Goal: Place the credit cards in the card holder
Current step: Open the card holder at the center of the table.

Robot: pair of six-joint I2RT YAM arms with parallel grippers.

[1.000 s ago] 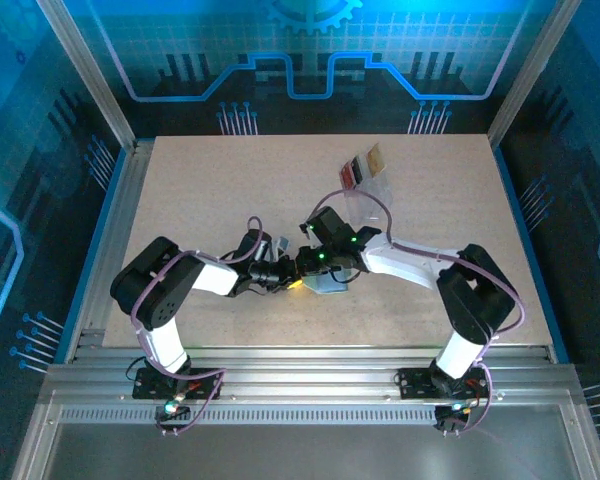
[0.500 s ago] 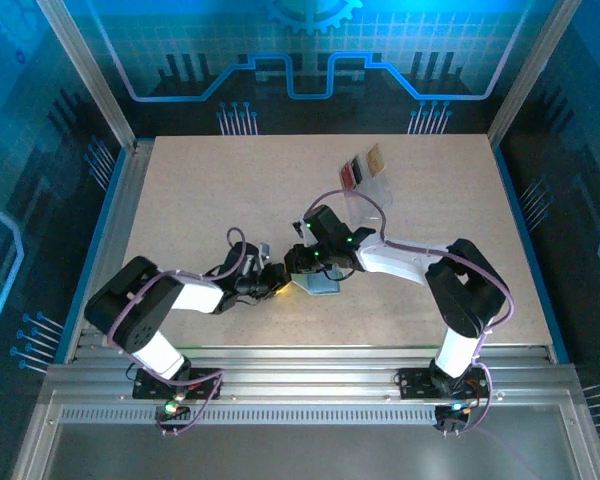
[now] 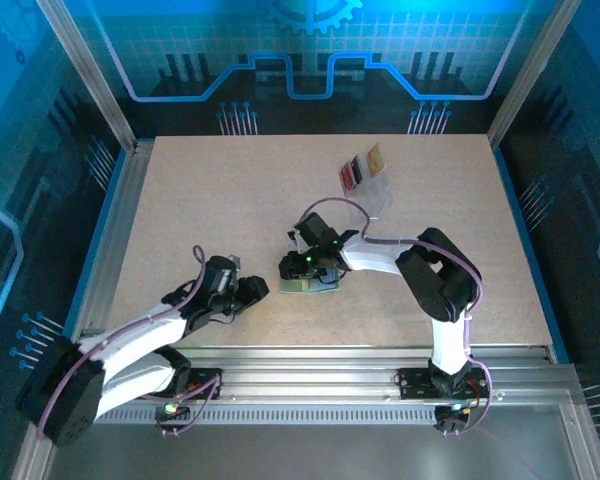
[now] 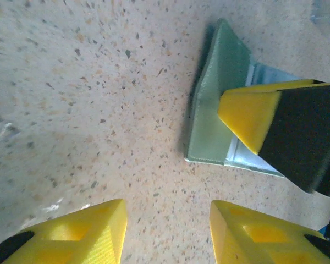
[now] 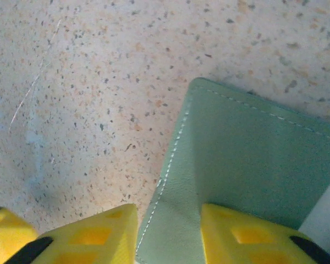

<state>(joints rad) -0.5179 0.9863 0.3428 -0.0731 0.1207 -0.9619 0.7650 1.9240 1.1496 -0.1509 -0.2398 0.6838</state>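
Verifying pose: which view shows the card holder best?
Left wrist: card holder shows green cover and pale lining, a yellow finger overlapping. Right wrist crops to stitched cover. Top external: tiny, partly under right end effector.

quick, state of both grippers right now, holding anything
left gripper: open, nothing between its fingertips, bare table below.
right gripper: open, fingertips straddling the edge of the card holder, not clamped on it.

The left yellow-fingered gripper (image 4: 166,212) and the right yellow-fingered gripper (image 5: 168,214) face each other low, near together, both with jaws parted.
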